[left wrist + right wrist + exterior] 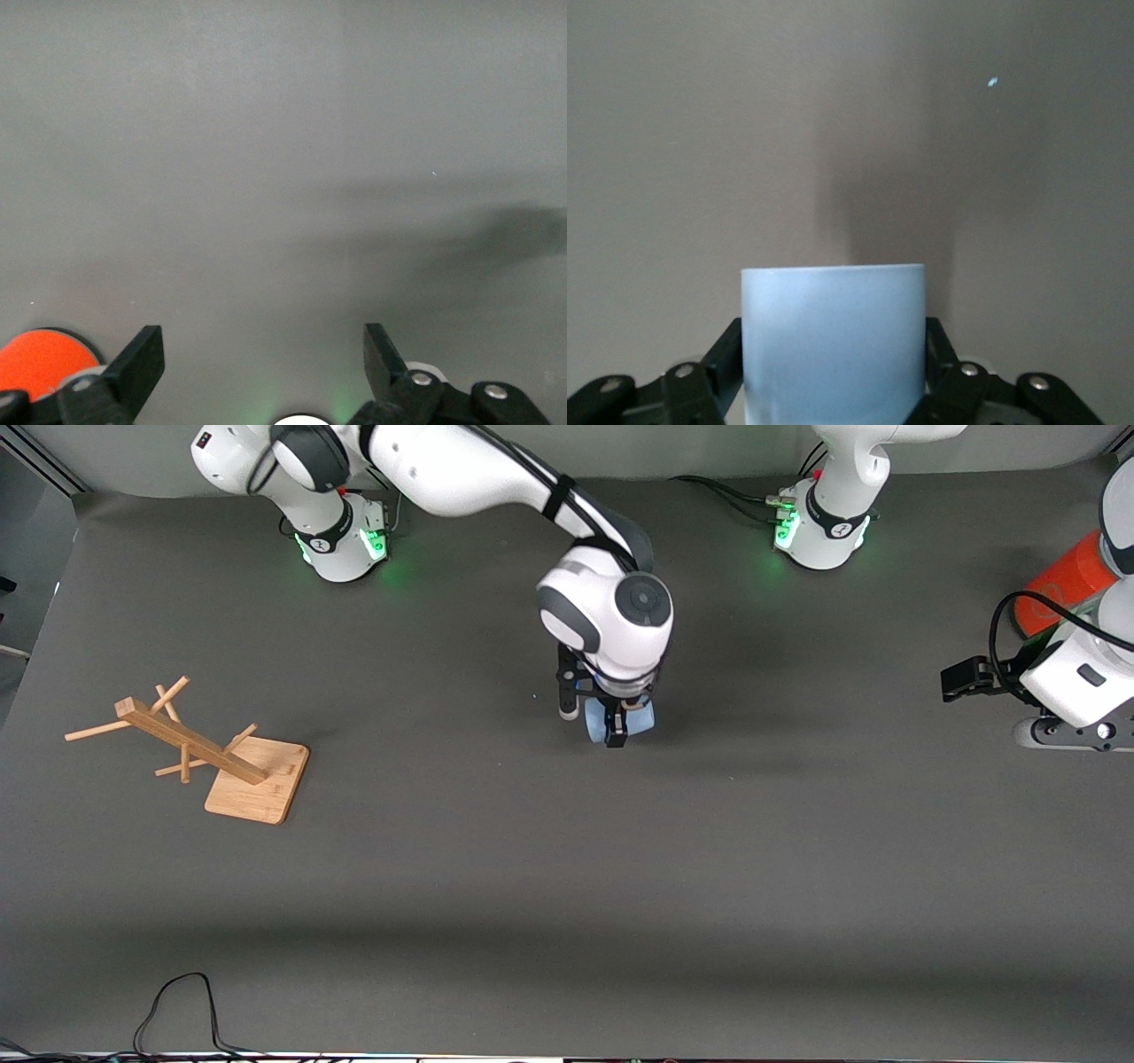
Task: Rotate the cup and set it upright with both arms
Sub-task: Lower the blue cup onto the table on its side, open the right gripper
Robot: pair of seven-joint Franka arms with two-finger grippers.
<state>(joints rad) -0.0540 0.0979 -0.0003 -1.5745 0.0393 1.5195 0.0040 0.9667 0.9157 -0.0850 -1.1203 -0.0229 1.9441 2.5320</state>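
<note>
Grey matting covers the table (567, 886) where I work, my right gripper (616, 722) clamped on the pale-blue cup (833, 341) near the table's middle, fingers (718, 359) pressed on both of its walls. My left gripper (261, 363) waits with its jaws spread wide near the orange can (1063, 584) at the left arm's end of the table. A wooden rack (204, 753) stands upright at the right arm's end. To turn the cup well, I judge, I should hold it squarely, rotate slowly, and bring my left gripper in before I let go.
</note>
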